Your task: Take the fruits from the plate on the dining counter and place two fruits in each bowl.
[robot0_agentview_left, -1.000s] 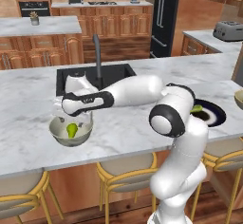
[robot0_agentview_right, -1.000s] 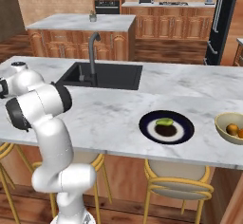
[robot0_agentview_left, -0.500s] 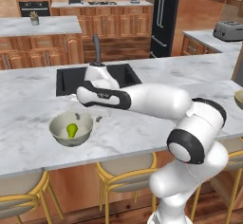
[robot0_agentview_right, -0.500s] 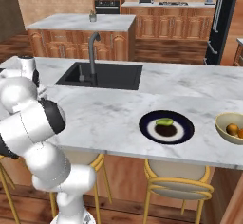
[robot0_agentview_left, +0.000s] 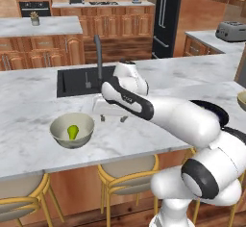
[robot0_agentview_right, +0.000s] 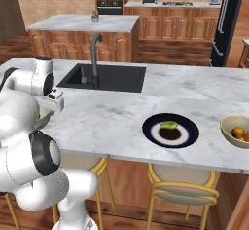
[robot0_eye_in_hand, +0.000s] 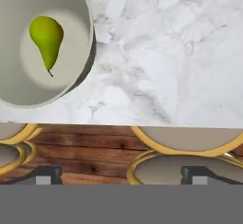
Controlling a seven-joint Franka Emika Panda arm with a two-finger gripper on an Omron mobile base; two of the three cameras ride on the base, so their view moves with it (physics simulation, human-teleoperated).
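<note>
A cream bowl (robot0_agentview_left: 72, 130) near the dining counter's (robot0_agentview_left: 29, 101) front edge holds the green pear (robot0_agentview_left: 72, 132). My gripper (robot0_agentview_left: 113, 119) hangs open just right of that bowl, above bare marble, holding nothing. In the hand view the bowl (robot0_eye_in_hand: 28, 83) and pear (robot0_eye_in_hand: 46, 38) sit at upper left, and the gripper (robot0_eye_in_hand: 121, 178) points at the counter's edge. The dark plate (robot0_agentview_right: 187, 126) carries the yellow-green oblong fruit (robot0_agentview_right: 168, 125). The second bowl (robot0_agentview_right: 232, 123) at far right holds the two orange round fruits (robot0_agentview_right: 238, 132).
The black sink (robot0_agentview_left: 79, 80) and its tap (robot0_agentview_left: 98, 53) lie just behind my arm. Yellow-framed stools (robot0_eye_in_hand: 190, 142) stand under the counter's front edge. A toaster (robot0_agentview_left: 230, 30) sits on a back counter at right, and a smaller marble island (robot0_agentview_right: 82, 23) stands farther back.
My gripper rose out of the left bowl and swung right, leaving the pear inside. It now hangs open over the marble beside the bowl.
</note>
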